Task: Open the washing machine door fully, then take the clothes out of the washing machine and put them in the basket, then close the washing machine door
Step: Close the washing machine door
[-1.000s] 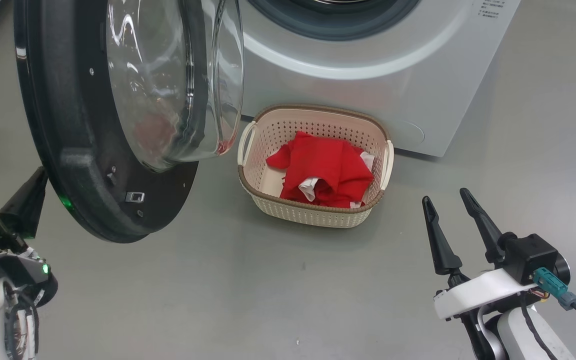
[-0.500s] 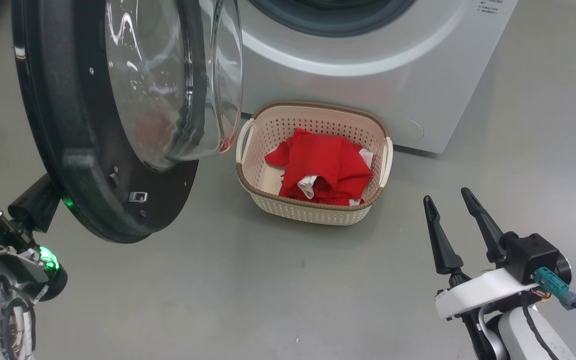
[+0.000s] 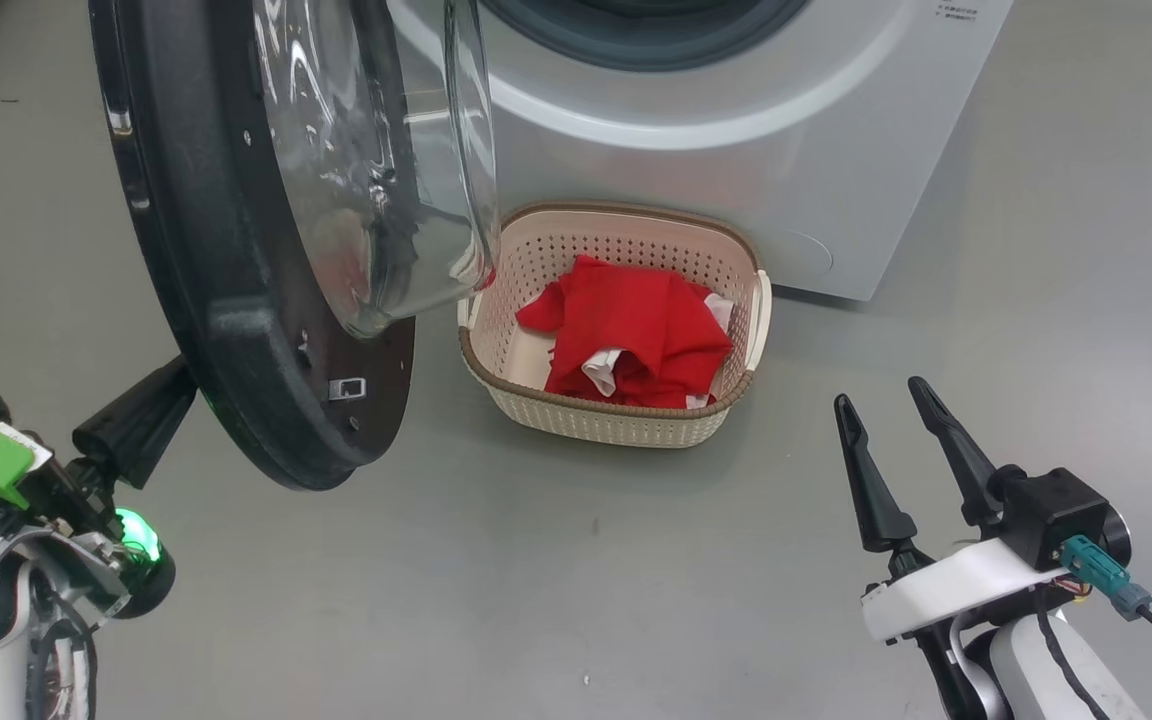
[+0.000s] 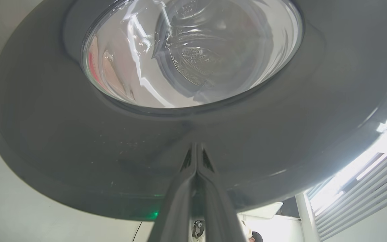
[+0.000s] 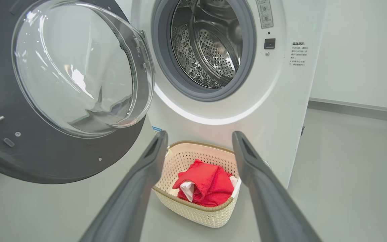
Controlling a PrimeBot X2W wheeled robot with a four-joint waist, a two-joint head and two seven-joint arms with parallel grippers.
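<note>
The washing machine door (image 3: pixel 226 300) hides my left gripper's (image 3: pixel 151 410) tips and the basket's (image 3: pixel 626 425) far-left corner; the washing machine's (image 3: pixel 736 180) printed text (image 3: pixel 966 9) is too small to read.

Red clothes (image 3: pixel 636 335) with white lining, cream perforated basket (image 3: pixel 626 425) with brown rim, black-rimmed door (image 3: pixel 206 250), white washing machine (image 3: pixel 836 150).

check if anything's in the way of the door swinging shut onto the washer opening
Nothing visible blocks it. No cloth hangs from the drum; the clothes lie in the basket, which sits on the floor under the opening, seemingly lower than the sweep of the washing machine door. The shut left gripper is at the door's outer face.
</note>
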